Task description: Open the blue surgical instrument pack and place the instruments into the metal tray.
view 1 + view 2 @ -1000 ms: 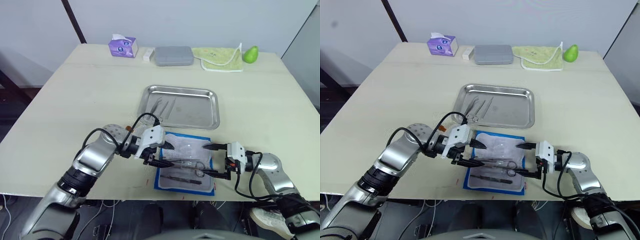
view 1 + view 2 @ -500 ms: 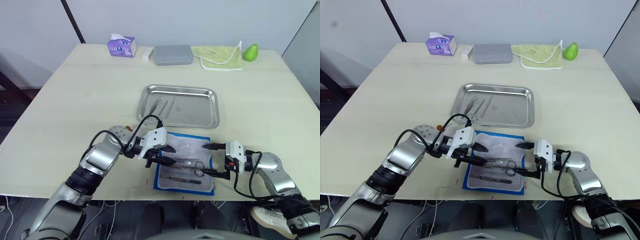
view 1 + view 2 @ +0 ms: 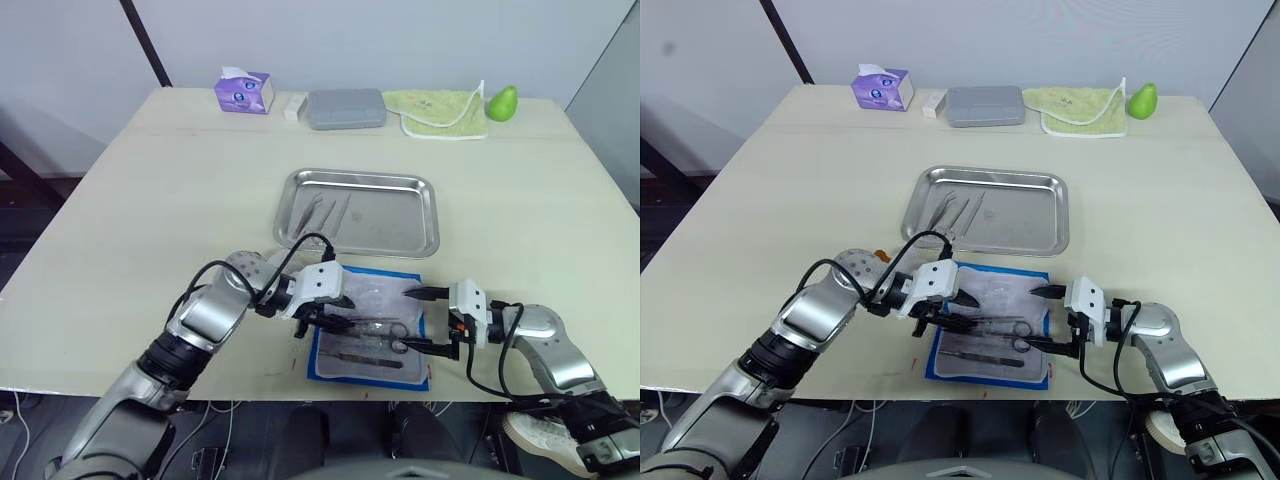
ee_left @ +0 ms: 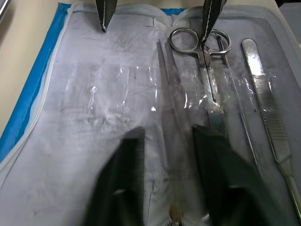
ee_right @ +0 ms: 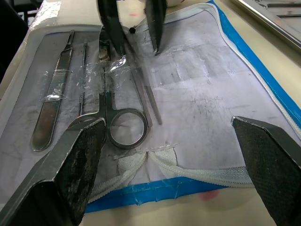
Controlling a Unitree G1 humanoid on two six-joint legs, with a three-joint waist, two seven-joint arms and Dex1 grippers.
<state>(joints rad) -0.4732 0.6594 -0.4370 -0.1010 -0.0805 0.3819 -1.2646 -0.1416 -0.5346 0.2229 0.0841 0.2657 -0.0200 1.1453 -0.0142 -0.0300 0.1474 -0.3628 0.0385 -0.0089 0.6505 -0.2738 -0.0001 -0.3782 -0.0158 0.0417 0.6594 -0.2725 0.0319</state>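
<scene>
Blue surgical instrument pack (image 3: 368,325) lies open; left gripper (image 3: 335,312), fingers apart, has slid toward 3 o'clock over the instruments (image 4: 202,89); right gripper (image 3: 424,320) waits, spread wide; pickup looks imminent.

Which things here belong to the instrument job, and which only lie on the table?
Job: blue pack, lying open; instruments in it; metal tray, holding tweezers.
Lying about: tissue box, grey case, green cloth, pear.

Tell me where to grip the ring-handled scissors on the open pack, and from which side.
Grip the scissors at the narrow shank just past the rings, coming from above with fingers either side. They lie flat on the pack lining under clear straps, close beside a thin straight tool, so a side approach looks blocked.
</scene>
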